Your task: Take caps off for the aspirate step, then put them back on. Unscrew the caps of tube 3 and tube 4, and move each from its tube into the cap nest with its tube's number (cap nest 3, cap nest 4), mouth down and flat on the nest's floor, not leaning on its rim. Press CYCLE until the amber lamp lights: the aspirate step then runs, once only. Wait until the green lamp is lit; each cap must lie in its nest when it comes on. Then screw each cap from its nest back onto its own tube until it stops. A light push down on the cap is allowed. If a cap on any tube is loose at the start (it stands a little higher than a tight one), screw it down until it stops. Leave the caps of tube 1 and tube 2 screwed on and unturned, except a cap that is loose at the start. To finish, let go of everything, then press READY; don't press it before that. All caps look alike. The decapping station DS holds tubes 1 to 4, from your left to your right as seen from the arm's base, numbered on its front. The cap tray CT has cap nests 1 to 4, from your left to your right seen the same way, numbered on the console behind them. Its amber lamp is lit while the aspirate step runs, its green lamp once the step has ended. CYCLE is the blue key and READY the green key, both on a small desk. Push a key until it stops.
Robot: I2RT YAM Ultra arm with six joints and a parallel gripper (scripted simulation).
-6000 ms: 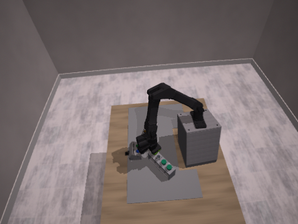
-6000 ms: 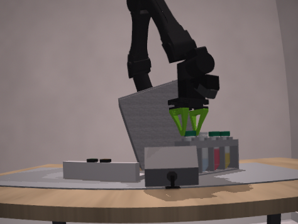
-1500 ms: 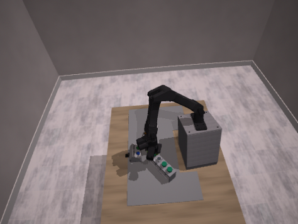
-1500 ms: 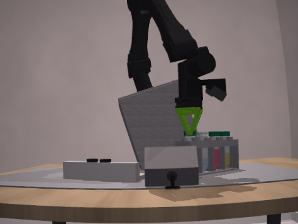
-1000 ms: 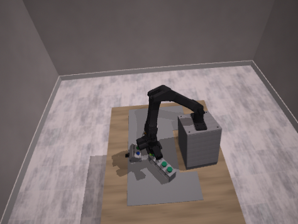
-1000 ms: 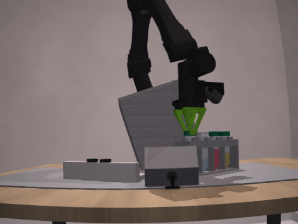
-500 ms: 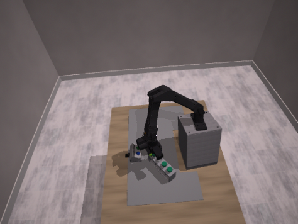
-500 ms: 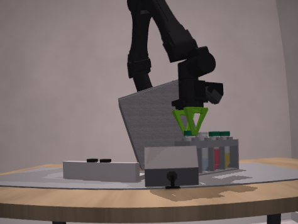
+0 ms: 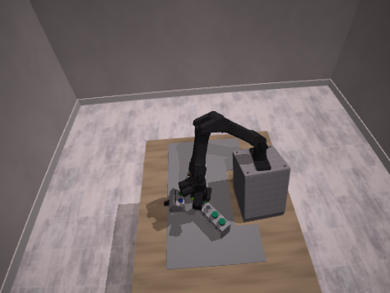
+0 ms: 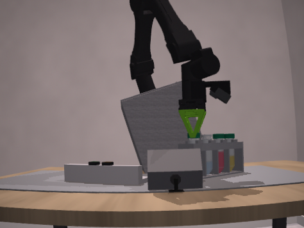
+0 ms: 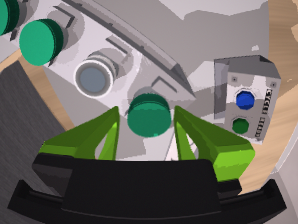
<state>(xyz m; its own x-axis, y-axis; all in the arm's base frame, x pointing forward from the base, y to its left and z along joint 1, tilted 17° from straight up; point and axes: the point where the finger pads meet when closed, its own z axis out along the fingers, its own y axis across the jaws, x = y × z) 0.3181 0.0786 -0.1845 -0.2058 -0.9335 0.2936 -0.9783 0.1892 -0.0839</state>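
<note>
The decapping station holds four tubes. In the wrist view two tubes at the upper left carry green caps, the third tube stands open with no cap, and the end tube carries a green cap. My gripper points straight down over that end cap. Its green fingers stand on either side of the cap with a small gap on each side, so it is open. In the exterior view the fingertips are level with the cap at the station's left end. The gripper also shows in the top view.
The key desk stands just in front of the station, with the blue key and the green key on top. A long low grey block with two dark round things on top lies left. The arm's grey pedestal stands behind.
</note>
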